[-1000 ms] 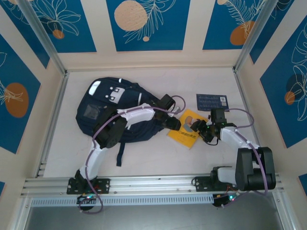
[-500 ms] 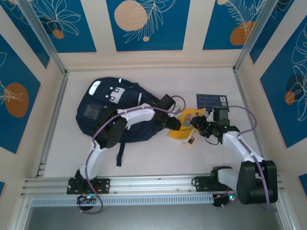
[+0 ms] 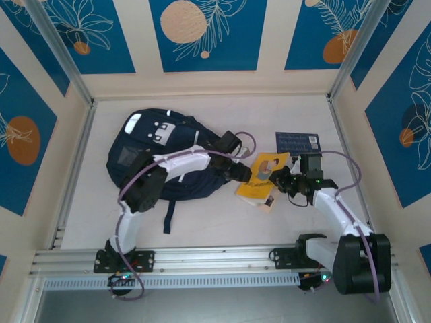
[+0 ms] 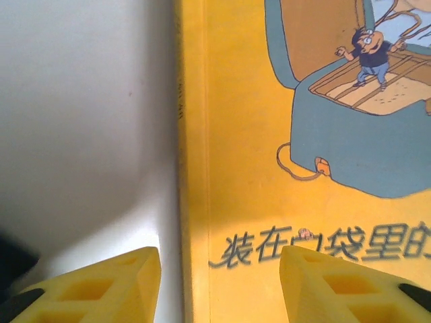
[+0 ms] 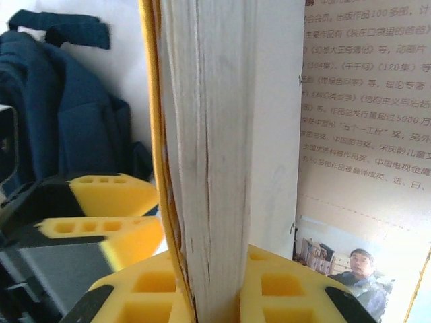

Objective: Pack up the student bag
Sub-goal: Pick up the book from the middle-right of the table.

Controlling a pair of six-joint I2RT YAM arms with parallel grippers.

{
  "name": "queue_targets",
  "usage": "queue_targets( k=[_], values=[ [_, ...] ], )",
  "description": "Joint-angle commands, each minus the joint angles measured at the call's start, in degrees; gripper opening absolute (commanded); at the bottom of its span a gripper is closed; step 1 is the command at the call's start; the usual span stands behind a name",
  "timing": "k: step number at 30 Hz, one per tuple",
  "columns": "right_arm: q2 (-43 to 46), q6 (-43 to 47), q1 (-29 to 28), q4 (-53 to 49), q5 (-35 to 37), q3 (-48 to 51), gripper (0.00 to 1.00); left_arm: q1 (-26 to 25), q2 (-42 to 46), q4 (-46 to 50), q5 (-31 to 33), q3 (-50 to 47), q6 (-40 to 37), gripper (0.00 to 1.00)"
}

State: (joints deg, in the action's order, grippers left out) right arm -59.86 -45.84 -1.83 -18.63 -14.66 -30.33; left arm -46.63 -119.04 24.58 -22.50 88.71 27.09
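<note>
Since one second ago the yellow book (image 3: 264, 171) has come up from lying flat on the table (image 3: 202, 222) and now stands tilted on one edge. The right arm has risen with it.

To the left of both grippers lies the student bag (image 3: 151, 145), flat on the table. The left arm stretches across its lower part, and I cannot see whether its opening is unzipped.

Next comes the left gripper (image 3: 241, 173), just beside the right end of the bag. Its fingers (image 4: 87, 286) stand apart with nothing between them. In its wrist view the spine of the book is directly ahead, with one finger in front of the bare table and the other in front of the cover.

To its right, the right gripper (image 3: 281, 180) is closed on the opposite edge of the book. In its wrist view the pads (image 5: 283, 289) press on both sides of the block of pages.

Behind the right gripper, close to it, a small navy booklet (image 3: 297, 142) lies flat on the table.

I judge that the book is now lifted and offered toward the bag side, so the packing of this item is in progress. The grip holds only one edge, so the book may swing or slip if it is moved quickly.
</note>
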Motion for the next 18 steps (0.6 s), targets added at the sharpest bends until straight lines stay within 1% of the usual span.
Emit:
queue_targets(
  k=[1, 4, 7, 12, 15, 18],
  values=[
    [4.23, 1.66, -0.45, -0.36, -4.99, -3.27, 0.06, 3.53, 8.66, -1.8, 0.26, -3.22, 3.41, 0.53],
    [7.04, 1.08, -1.02, 0.06, -8.13, -4.8, 0.05, 5.39, 13.7, -1.71, -1.61, -5.35, 4.8, 0.55],
    [9.87, -0.64, -1.95, 2.14, -10.39, -5.67, 0.05, 6.73, 17.12, -0.88, -3.97, -6.38, 6.05, 0.58],
    [12.39, -3.92, -4.84, 6.94, -13.58, -6.88, 0.04, 9.28, 21.34, -2.62, -8.72, -9.09, 8.82, 0.65],
    [12.58, -5.48, -6.84, 10.3, -15.87, -7.12, 0.05, 10.41, 21.87, -5.95, -14.65, -10.56, 11.57, 0.66],
    [12.64, -8.13, -7.25, 14.78, -18.44, -6.09, 0.05, 10.97, 21.81, -11.04, -20.42, -12.48, 15.4, 0.66]
  ],
)
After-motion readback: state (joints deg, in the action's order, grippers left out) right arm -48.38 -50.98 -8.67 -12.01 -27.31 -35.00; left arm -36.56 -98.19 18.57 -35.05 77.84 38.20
